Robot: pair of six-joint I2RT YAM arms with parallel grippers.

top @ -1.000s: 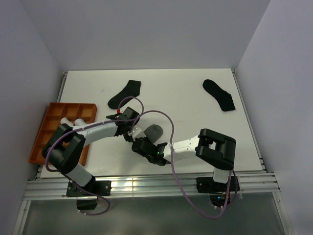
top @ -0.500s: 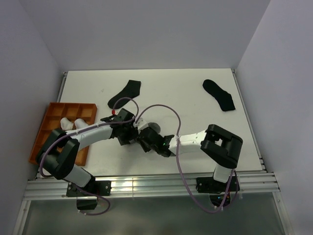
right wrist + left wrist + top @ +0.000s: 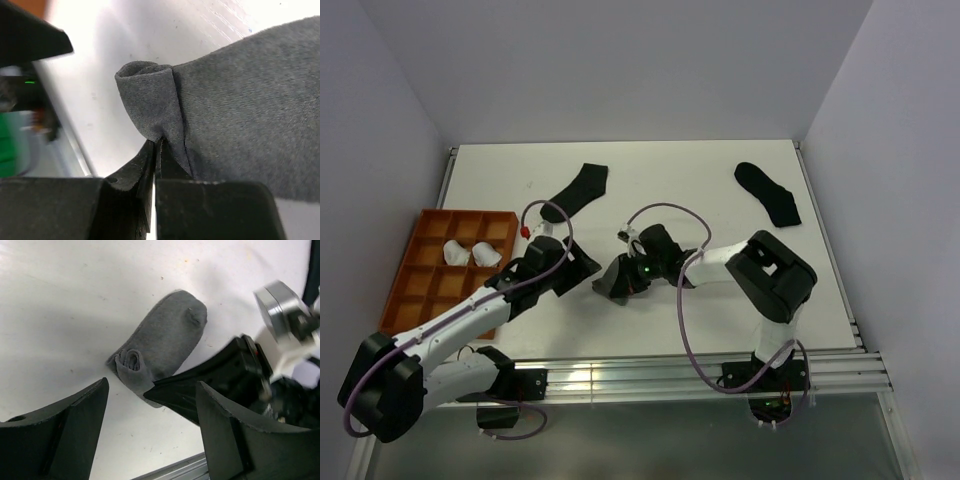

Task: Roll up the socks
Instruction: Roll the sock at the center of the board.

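Note:
A grey sock (image 3: 167, 337) lies flat on the white table, its near end curled into a small roll (image 3: 131, 360). My right gripper (image 3: 156, 145) is shut on the edge of that roll, and the rest of the sock (image 3: 245, 120) stretches away from it. In the top view the right gripper (image 3: 613, 284) covers part of the sock. My left gripper (image 3: 150, 432) hangs open just short of the roll with nothing between its fingers; from above, the left gripper (image 3: 582, 266) sits immediately left of the right one.
An orange compartment tray (image 3: 418, 285) stands at the left edge with two white rolled bundles (image 3: 470, 253) inside. One black sock (image 3: 577, 190) lies at the back centre and another black sock (image 3: 768, 193) at the back right. The table's near rail runs in front of the grippers.
My left gripper has opened, let go of the grey sock and drawn back to the left. My right gripper has shut on the sock's rolled end and its wrist has swung away from the near edge.

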